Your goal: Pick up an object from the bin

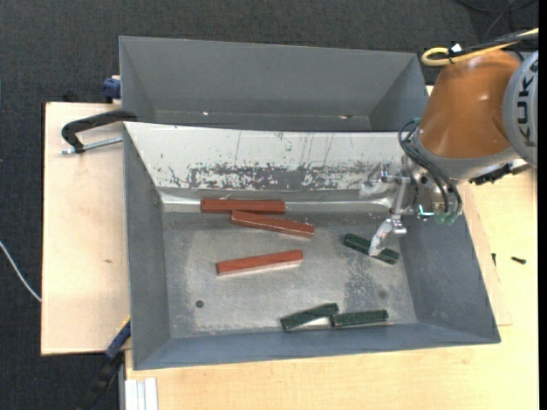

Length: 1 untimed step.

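Orange cover [466,109] on the arm's wrist is sitting highest and closest to the lens, coming in from the right and being cut off by the frame's edge there. Beneath it the gripper [383,241] is hanging low at the right side of the grey metal bin [299,348], with its pale tip lying across a small dark green bar [356,243] on the floor near the right wall. The tip is covering the bar's middle. Whether the grip is spread or closed on the bar cannot be told, because wrist hardware and cables are crowding that spot. Two reddish-brown bars [243,205] [272,224] are lying just beside each other along the foot of the scuffed back wall, and a third reddish-brown bar [259,263] is lying alone mid-floor, well apart from the gripper. Two more dark green bars [308,318] [360,318] are lying end to end by the front wall; whether they are touching is hard to make out. A tiny dark speck [199,305] is sitting at front left, too small to identify.
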Tool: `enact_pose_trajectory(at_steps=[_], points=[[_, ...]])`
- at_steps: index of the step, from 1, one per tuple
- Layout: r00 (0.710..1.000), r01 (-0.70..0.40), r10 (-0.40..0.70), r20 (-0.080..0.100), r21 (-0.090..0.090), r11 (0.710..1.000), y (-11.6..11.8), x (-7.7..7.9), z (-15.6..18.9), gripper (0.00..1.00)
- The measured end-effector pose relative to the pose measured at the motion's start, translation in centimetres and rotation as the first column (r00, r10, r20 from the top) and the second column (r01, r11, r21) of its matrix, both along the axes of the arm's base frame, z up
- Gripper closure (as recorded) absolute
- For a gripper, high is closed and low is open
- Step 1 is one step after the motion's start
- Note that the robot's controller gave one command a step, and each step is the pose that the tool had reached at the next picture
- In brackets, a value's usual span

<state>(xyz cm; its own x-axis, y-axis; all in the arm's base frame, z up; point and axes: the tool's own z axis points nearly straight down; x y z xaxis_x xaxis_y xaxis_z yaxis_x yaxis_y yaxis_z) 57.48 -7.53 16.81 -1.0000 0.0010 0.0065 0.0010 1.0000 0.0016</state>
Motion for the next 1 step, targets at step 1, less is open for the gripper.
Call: enact_pose_trajectory(at_steps=[1], points=[[1.0,-0.001,0.001,0.009,-0.001,1.0,0.02,0.18,0.49,0.0]])
